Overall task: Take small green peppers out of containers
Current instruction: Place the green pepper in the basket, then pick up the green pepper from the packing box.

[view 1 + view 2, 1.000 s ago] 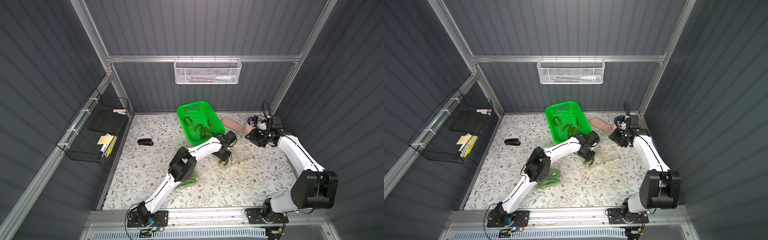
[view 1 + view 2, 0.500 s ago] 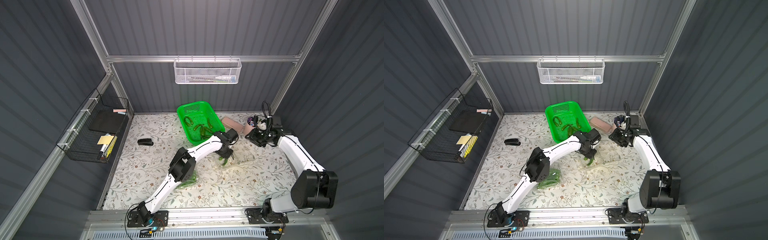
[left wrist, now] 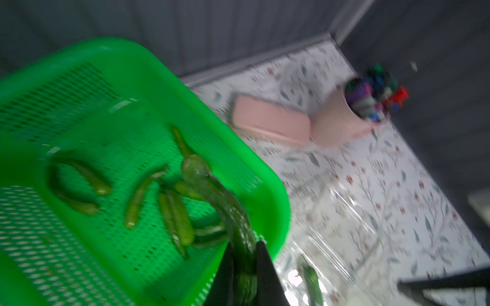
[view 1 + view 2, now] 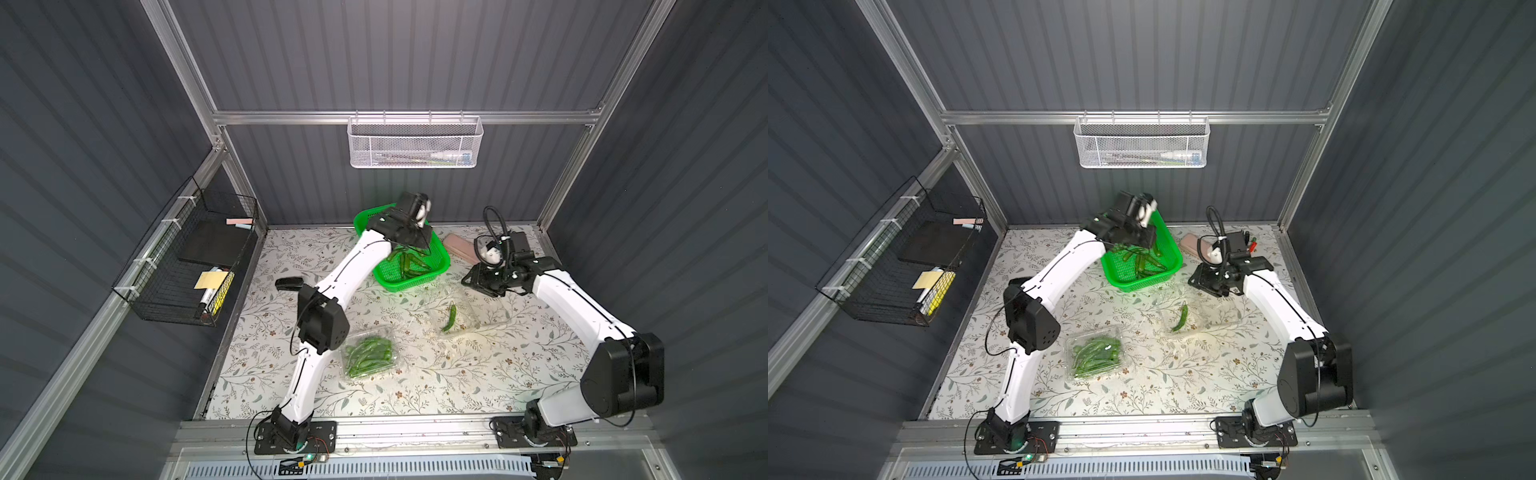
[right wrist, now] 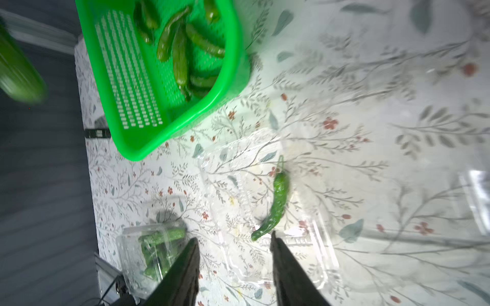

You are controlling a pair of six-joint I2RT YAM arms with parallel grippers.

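Note:
My left gripper (image 3: pixel 245 243) is shut on one of the small green peppers (image 3: pixel 212 190), which hangs over the bright green basket (image 4: pixel 415 282). In both top views this gripper (image 4: pixel 419 248) (image 4: pixel 1144 245) is above the basket's right side. Several peppers (image 3: pixel 175 217) lie in the basket. One of the containers (image 4: pixel 469 309), a clear clamshell, lies open mid-table with a single pepper (image 4: pixel 451 316) (image 5: pixel 278 201) in it. A second clear container (image 4: pixel 368 353), packed with peppers, lies near the left arm's elbow. My right gripper (image 5: pixel 233 235) (image 4: pixel 469 280) hovers open and empty just beyond the open container.
A pink case (image 4: pixel 459 247) and a pink cup of markers (image 3: pixel 342 119) stand at the back right. A black stapler (image 4: pixel 289 283) lies left of the basket. A black wire rack (image 4: pixel 187 266) hangs on the left wall and a white mesh basket (image 4: pixel 415 141) on the back wall.
My left gripper closed on a pepper at the open container, then rose and swung back over the green basket. The right arm has moved a little to the left.

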